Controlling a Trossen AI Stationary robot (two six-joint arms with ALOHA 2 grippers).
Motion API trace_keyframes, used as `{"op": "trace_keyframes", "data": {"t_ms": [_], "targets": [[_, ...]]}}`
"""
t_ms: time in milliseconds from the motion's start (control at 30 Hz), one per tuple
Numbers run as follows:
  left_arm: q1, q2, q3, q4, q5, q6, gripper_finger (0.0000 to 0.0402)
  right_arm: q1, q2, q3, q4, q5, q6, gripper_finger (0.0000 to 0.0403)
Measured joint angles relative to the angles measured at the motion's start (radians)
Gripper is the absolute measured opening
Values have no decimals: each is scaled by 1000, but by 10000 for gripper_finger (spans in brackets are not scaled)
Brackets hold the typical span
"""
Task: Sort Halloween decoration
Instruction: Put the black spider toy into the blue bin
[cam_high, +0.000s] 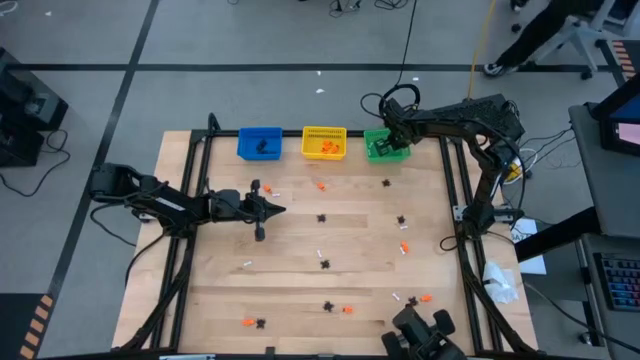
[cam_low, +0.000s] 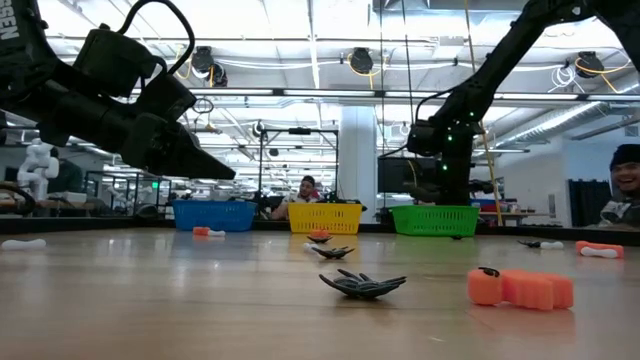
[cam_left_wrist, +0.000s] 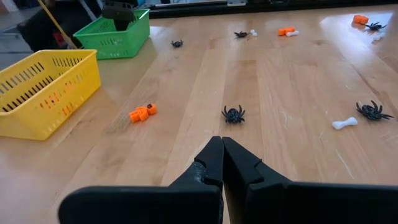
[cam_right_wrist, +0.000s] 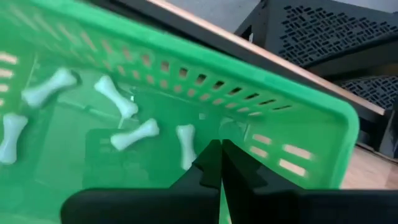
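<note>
Fingers pressed together and empty, the right gripper (cam_high: 392, 146) is being held over the green slotted plastic bin (cam_high: 378, 148), where white plastic bones (cam_right_wrist: 134, 135) are lying; the left gripper (cam_high: 279, 209), likewise clenched on nothing, is being held well away from that bin.

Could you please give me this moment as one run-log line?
left gripper: shut, empty, over table | right gripper: shut, over green bin | bones in bin

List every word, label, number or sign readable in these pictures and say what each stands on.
White letters, cut off and not readable as a word: on the left arm at the low view's top left corner.
Bins: blue bin, yellow bin, green bin: no labels visible.
Table: no print visible.
Nothing else can be read.
</note>
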Motion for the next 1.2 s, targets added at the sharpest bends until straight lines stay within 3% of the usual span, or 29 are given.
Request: {"op": "trace_keyframes", "data": {"t_ms": [233,467,667,867,1033,1200], "targets": [[0,0,0,0,-19,-1,0,25,-74,0,21,-1,-78,0],[14,-20,50,-84,-87,7,0,143,-244,-38,122,-7,-252,0],[78,-90,267,-653,-77,29,0,267,-384,-242,487,-134,-284,0],[171,-96,531,-1165,-77,57,0,360,-472,-378,696,-135,-285,0],[261,-69,680,-1422,-53,67,0,398,-511,-391,720,-130,-295,0],[344,-11,756,-1557,67,123,0,420,-530,-391,726,-130,-343,0]]}}
